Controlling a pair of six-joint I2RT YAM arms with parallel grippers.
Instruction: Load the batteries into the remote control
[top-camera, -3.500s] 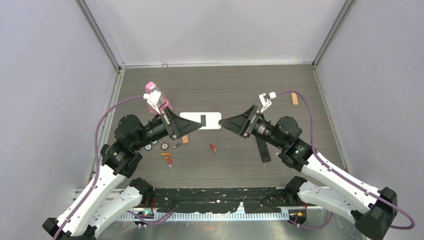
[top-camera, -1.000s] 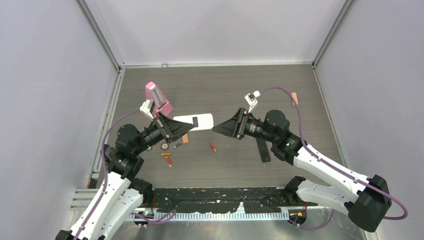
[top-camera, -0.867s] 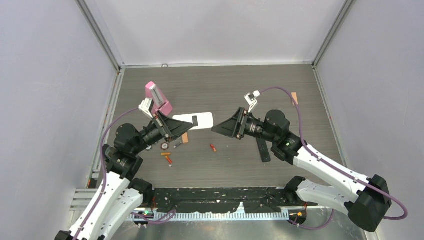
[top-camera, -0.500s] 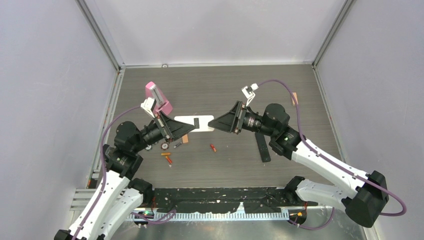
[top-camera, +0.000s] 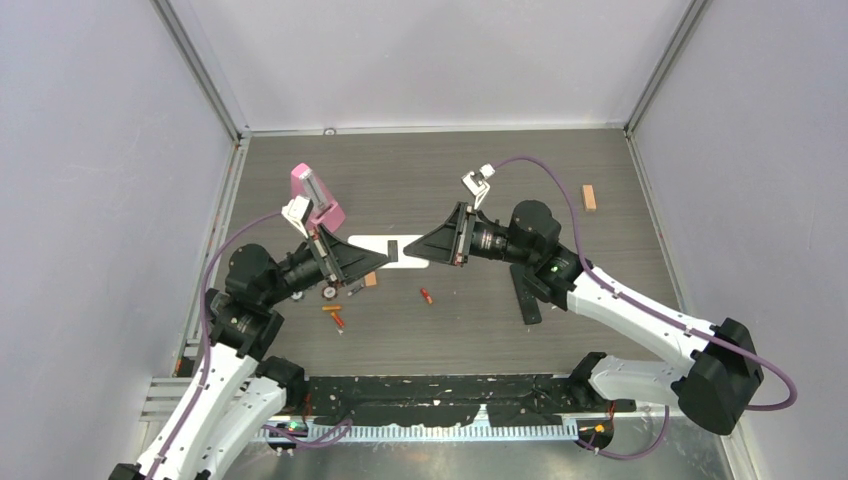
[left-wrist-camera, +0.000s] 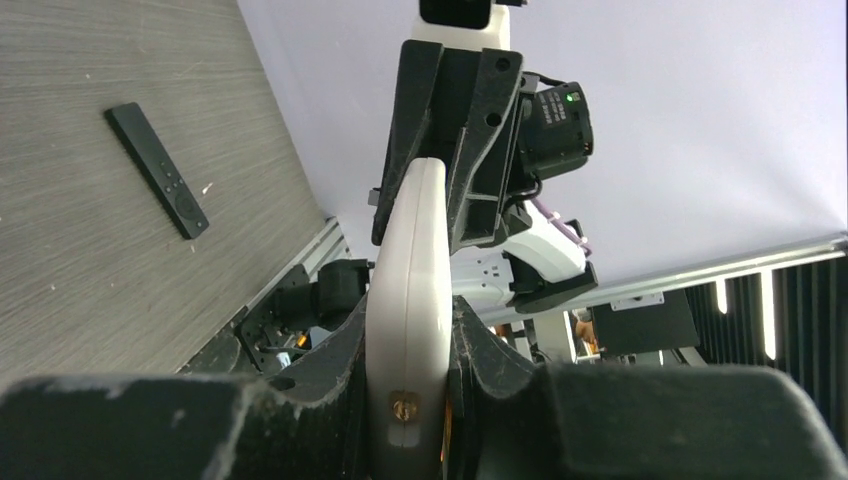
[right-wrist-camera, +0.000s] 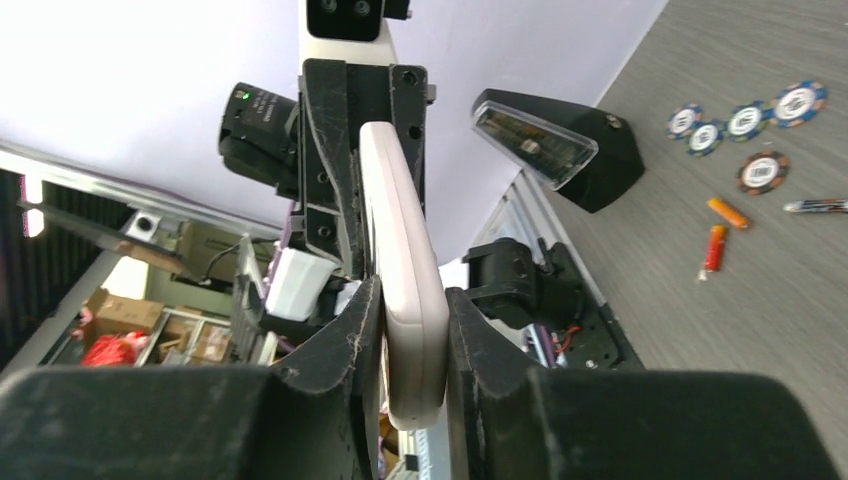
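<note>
A white remote control hangs level above the table between my two grippers, with a dark rectangular patch on its top. My left gripper is shut on its left end; in the left wrist view both pads press the remote. My right gripper is shut on its right end, and in the right wrist view the remote sits tight between the fingers. Three small orange-red batteries lie on the table below; two of the batteries show in the right wrist view.
A black remote lies under the right arm. A pink box stands at the back left. Round chips and a wooden block lie near the batteries. Another wooden block is at the far right.
My right gripper has moved left onto the white remote's right end and shut on it. The left gripper has kept its hold, shifting the remote slightly.
</note>
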